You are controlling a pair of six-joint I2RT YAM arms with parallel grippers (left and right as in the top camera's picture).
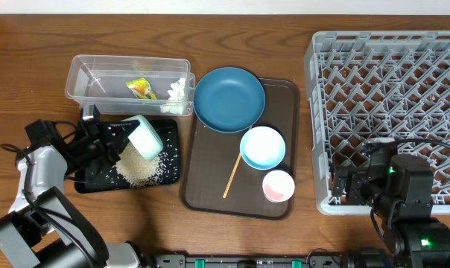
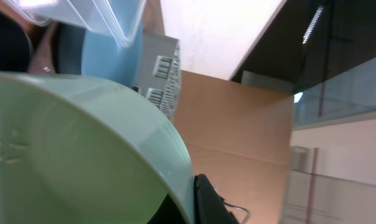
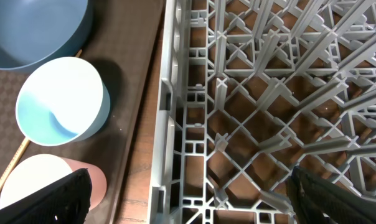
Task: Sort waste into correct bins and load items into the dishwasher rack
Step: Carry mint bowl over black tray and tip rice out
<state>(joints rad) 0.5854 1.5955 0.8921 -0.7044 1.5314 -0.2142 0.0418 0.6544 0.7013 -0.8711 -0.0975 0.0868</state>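
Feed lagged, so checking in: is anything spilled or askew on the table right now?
The pale mint bowl, held by the left end effector, is tipped on its side over the black tray. Rice grains lie heaped and scattered in that tray; none visibly on the table.

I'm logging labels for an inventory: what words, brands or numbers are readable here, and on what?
None can be read.
The yellow-orange snack wrapper in the clear tub carries printing, too small and blurred to make out.
The grey rack shows no markings.
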